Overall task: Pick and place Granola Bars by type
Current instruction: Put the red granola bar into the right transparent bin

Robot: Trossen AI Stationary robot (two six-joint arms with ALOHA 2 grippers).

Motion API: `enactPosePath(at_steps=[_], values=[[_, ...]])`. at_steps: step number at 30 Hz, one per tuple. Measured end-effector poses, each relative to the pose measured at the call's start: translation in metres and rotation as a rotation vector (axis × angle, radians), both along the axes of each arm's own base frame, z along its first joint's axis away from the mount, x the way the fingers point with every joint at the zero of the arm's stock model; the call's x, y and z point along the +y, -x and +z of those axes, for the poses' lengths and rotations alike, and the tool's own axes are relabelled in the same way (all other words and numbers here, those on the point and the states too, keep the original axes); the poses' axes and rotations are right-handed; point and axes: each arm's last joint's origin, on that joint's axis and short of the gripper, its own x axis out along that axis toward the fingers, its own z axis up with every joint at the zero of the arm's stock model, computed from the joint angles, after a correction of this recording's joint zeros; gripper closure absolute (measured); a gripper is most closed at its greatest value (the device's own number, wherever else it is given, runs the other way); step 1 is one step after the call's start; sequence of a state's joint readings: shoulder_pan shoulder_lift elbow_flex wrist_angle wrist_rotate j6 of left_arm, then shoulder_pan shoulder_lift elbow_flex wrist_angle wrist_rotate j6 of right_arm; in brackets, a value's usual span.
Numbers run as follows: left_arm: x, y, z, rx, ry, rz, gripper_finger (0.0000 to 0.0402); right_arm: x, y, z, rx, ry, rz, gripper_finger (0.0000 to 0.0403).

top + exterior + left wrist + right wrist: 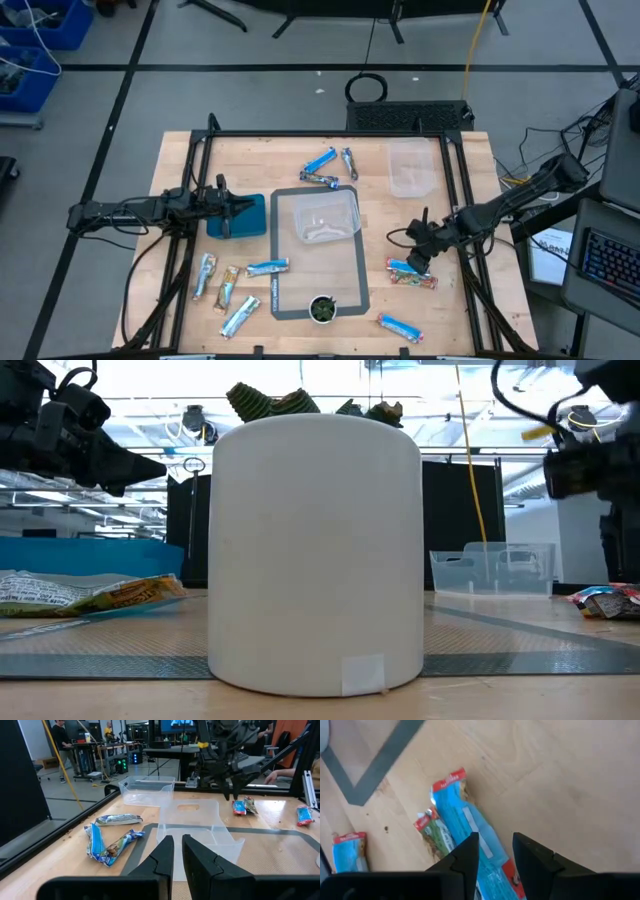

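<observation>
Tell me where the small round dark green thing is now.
In the high view, the round green thing sits on the grey mat's near edge, below the clear tray.

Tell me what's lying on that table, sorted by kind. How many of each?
Wrapped granola bars: 10
Clear plastic bins: 2
Blue tray: 1
Grey mat: 1
Small potted plant: 1
Total: 15
</observation>
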State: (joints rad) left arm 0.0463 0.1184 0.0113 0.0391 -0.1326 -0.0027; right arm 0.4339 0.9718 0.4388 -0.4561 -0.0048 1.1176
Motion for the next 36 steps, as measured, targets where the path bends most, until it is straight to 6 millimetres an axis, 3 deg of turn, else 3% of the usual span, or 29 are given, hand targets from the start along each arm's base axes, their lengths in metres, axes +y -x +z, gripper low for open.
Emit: enactPosePath(at_steps=[7,19,22,28,36], values=[[0.000,0.000,0.000,0.000,0.000,0.000,0.0360,0.002,0.001,-0.017,-0.066,-0.122,0.011,0.0269],[0.000,0.000,0.000,-0.001,0.002,0.001,0.0360,0.002,0.004,-0.019,-0.036,-0.153,0.046,0.0272],[0.000,0.000,0.000,-0.002,0.002,0.001,0.0360,0.001,0.006,-0.021,-0.005,-0.138,0.046,0.0295],[0.000,0.000,0.000,-0.002,0.002,0.001,0.0360,0.001,0.007,-0.023,0.018,-0.143,0.066,0.0388],[0.000,0.000,0.000,-0.001,-0.005,0.002,0.0360,-0.001,0.003,-0.020,-0.105,0.019,0.151,0.0402]])
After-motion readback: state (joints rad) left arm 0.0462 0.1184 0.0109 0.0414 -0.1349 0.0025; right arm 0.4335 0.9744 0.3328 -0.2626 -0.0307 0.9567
